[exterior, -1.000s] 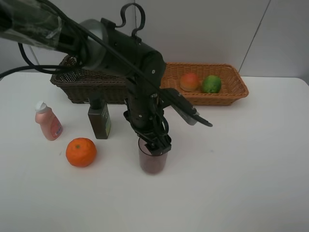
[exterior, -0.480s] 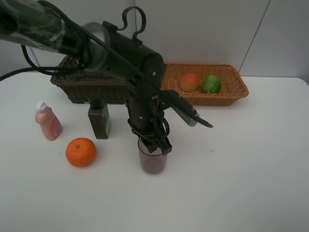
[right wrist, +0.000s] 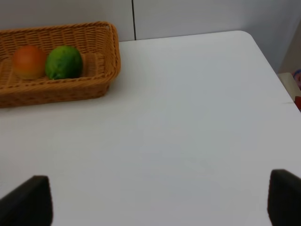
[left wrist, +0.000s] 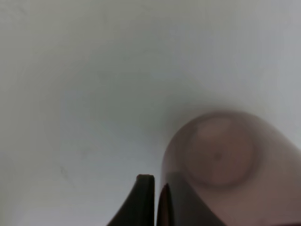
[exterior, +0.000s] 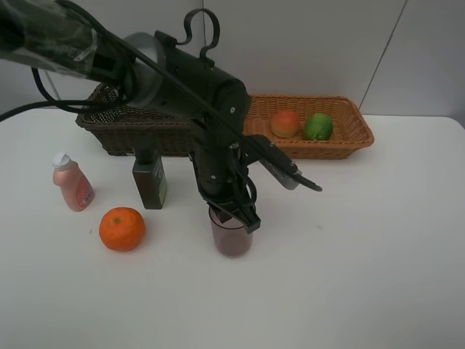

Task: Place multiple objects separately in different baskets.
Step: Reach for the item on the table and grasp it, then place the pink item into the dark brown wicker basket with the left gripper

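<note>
My left gripper (exterior: 234, 215) points down and is shut on the far rim of the translucent purplish cup (exterior: 232, 240), which stands upright on the table. In the left wrist view the cup (left wrist: 218, 160) wall is pinched between the dark fingers (left wrist: 145, 202). The orange (exterior: 122, 228), the pink white-capped bottle (exterior: 72, 182) and the dark green bottle (exterior: 150, 182) stand on the table to the left. The peach-like fruit (exterior: 285, 123) and green lime (exterior: 317, 126) lie in the light tan basket (exterior: 352, 134). My right gripper (right wrist: 155, 200) is open over bare table.
The dark brown basket (exterior: 116, 129) stands at the back left, partly hidden by the left arm. In the right wrist view the tan basket (right wrist: 101, 70) holds the peach (right wrist: 29, 61) and lime (right wrist: 64, 62), and the table's corner edge (right wrist: 270, 61) is close.
The left gripper's jaws have closed onto the cup's rim. The cup has shifted slightly to the right. Everything else stays where it was.
</note>
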Controlling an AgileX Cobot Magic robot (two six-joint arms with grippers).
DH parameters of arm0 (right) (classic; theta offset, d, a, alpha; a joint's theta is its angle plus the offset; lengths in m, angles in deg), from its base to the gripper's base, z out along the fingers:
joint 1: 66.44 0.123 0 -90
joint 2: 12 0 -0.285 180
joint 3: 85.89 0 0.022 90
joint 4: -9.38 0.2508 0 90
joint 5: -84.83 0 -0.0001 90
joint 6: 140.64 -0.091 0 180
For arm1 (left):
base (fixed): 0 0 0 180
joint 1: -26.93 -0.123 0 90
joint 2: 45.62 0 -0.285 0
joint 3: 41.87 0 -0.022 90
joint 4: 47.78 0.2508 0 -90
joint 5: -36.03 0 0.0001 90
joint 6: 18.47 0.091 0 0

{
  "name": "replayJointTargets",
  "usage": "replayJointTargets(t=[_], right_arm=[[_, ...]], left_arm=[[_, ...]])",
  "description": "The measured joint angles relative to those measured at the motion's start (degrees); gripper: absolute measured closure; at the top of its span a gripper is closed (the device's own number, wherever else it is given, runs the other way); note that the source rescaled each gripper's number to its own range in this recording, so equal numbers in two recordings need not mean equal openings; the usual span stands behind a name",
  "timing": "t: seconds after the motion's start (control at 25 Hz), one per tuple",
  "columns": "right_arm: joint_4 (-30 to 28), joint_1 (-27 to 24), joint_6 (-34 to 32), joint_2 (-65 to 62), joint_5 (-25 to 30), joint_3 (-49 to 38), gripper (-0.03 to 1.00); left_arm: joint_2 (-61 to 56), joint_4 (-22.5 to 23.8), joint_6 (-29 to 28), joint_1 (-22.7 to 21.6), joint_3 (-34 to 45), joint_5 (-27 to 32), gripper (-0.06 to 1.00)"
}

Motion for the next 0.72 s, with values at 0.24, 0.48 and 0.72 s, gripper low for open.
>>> replayJointTargets(t=[0.24,0.48,0.72], right_arm=[[0.00,0.00,0.00,0.00,0.00,0.00,-0.01],[0.00,0.00,0.00,0.00,0.00,0.00,-0.01],[0.00,0.00,0.00,0.00,0.00,0.00,-0.01]], left_arm=[[0.00,0.00,0.00,0.00,0.00,0.00,0.94],[0.00,0.00,0.00,0.00,0.00,0.00,0.94],[-0.05,0.00,-0.20,0.00,-0.11,0.00,0.94]])
